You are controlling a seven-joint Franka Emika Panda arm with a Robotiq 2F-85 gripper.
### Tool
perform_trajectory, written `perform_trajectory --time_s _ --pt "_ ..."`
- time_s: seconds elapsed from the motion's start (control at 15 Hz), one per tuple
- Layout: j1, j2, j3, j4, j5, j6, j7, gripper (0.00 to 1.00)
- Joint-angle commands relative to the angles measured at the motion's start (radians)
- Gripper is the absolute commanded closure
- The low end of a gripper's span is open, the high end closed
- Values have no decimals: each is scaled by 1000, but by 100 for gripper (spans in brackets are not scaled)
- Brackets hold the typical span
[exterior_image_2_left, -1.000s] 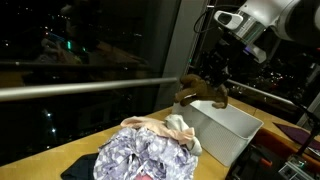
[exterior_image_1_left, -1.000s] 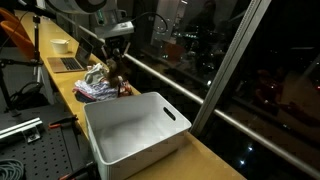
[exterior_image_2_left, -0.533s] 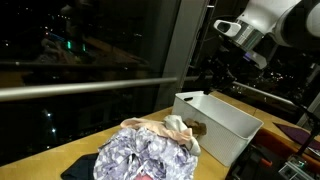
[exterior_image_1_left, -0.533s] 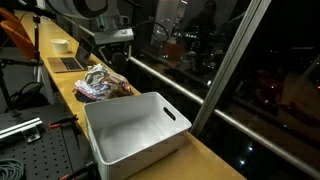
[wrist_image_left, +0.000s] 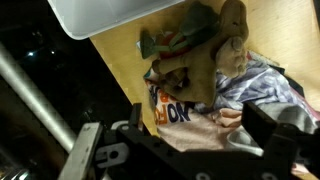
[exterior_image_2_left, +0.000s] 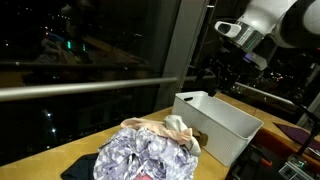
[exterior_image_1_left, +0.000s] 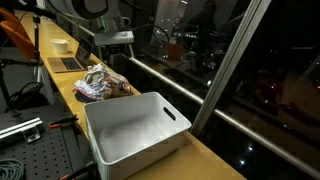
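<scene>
Where the gripper (exterior_image_1_left: 119, 46) hangs: above the pile (exterior_image_1_left: 100, 82), clear of it and touching nothing.
Jaws: spread wide and empty (the wrist view shows 1 dark finger (wrist_image_left: 100, 158) low at either side, with cloth and the brown soft toy far below between them).
Gripper, seen side-on: in an exterior view it (exterior_image_2_left: 221, 77) sits over the gap where the pile meets the bin (exterior_image_2_left: 228, 142), pointing down.
Pile: crumpled clothes heaped on the table (exterior_image_1_left: 212, 160), just beside 1 long side of the bin.
Brown soft toy: in an exterior view it (exterior_image_2_left: 197, 128) lies low at the pile's edge, against the bin's outer wall, not inside it; whether it touches the wall I cannot tell.
Shirt: white with orange letters (wrist_image_left: 180, 108), near the middle of the wrist view, partly under the brown soft toy.
Patterned cloth: lilac-and-white print (exterior_image_2_left: 145, 158) on the side of the pile away from the bin.
Bin: white, rectangular, upright, with a handle slot in its short end wall; nothing shows inside it in either exterior view.
Laptop: open (exterior_image_1_left: 66, 63) further along the table, well apart from the pile.
Cup: pale (exterior_image_1_left: 60, 45), just beyond the laptop.
Rail: a metal bar (exterior_image_1_left: 250, 125) running along the dark window beside the table.
</scene>
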Motion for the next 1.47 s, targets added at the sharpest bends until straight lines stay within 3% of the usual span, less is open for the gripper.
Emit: perform_trajectory --time_s 0.0,0.6,0.93,1.4 --pt "17 9 11 43 45 -31 -51 0" --pt "79 30 67 173 177 -224 -15 0" --pt "97 112 96 189 160 -174 23 0" --pt "109 346 172 295 164 -98 43 0"
